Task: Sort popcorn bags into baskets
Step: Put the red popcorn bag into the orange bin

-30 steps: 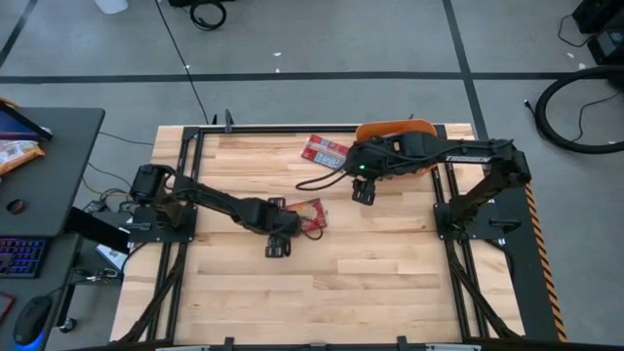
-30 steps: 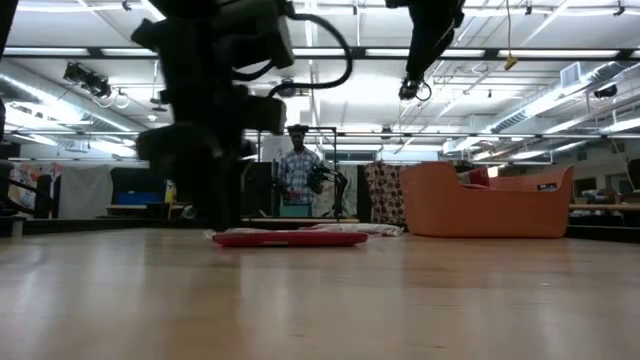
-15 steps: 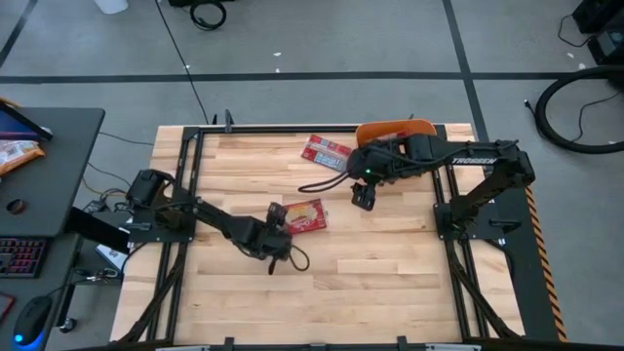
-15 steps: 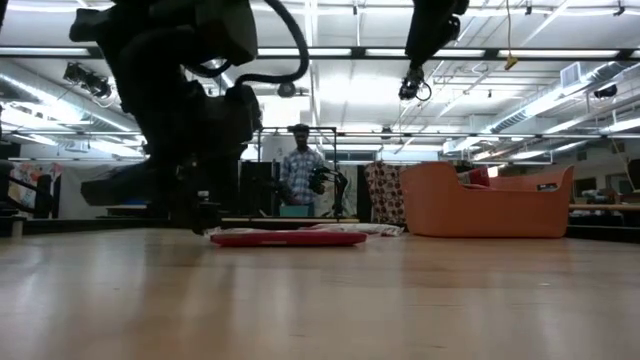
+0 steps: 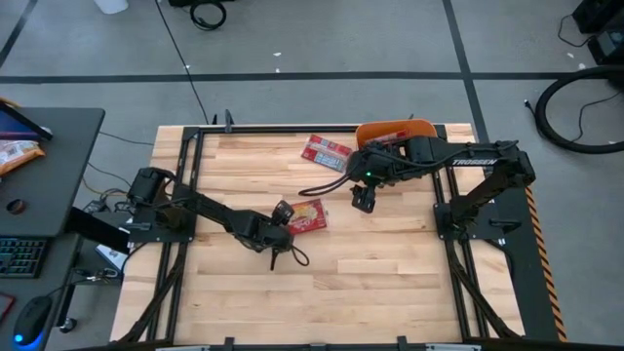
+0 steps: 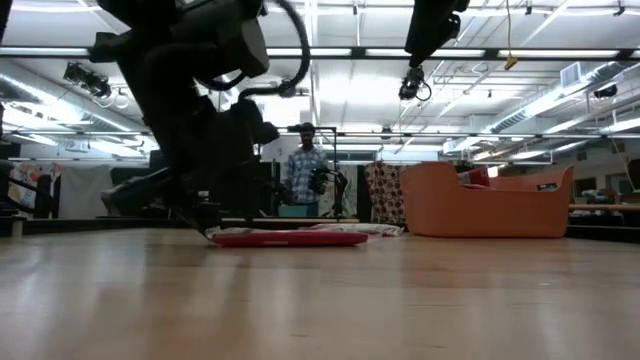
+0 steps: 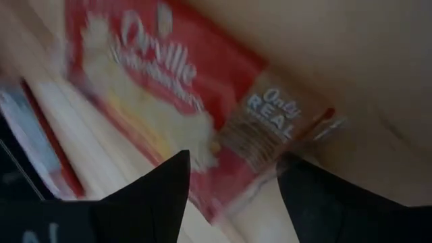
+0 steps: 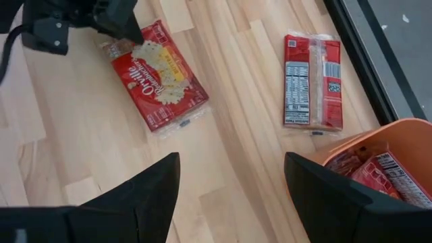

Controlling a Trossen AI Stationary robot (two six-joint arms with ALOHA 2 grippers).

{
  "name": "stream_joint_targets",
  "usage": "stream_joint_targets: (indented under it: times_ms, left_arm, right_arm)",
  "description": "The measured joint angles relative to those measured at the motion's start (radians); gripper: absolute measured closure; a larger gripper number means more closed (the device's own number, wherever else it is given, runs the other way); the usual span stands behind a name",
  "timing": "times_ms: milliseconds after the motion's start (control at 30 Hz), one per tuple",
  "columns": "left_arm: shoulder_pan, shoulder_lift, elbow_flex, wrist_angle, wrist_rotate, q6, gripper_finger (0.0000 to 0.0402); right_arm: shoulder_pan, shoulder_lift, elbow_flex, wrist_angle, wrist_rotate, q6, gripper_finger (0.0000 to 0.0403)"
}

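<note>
A: Report the left arm.

B: The left gripper sits low over the middle of the table, at the left end of a red popcorn bag that lies flat, picture side up. In the left wrist view its two fingers stand apart, with the end of the bag between and beyond them. That view is blurred, so contact with the packet cannot be confirmed. In the low view the gripper reaches down to table level at one end of the flat packet.

A: And the right arm?

B: The right gripper hangs above the table, raised, between that bag and the orange basket. Its fingers are spread wide and hold nothing.

A: Where are the remaining bags?

B: A second popcorn bag lies flat near the far edge of the table, just beside the basket and apart from the first. In the right wrist view it shows its printed back, with the nutrition panel. The basket stands at the far right corner of the table; through the right wrist view its rim encloses several red packets. Their count cannot be read.

A: Anything beyond the table?

B: In the low view a person stands in the room behind, well beyond the table, and the basket shows on the right.
</note>
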Motion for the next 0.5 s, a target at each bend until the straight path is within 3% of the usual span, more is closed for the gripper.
stream_joint_targets:
  times_ms: [267, 500]
  left_arm:
    - [0.041, -0.003, 0.001, 0.052, 0.12, 0.101, 0.0198]
    - [0.057, -0.003, 0.001, 0.057, 0.204, 0.103, 0.0293]
  right_arm:
    - [0.0, 0.0, 0.0, 0.011, 0.003, -0.017, 0.0134]
    - [0.0, 0.0, 0.0, 0.022, 0.003, -0.025, 0.0134]
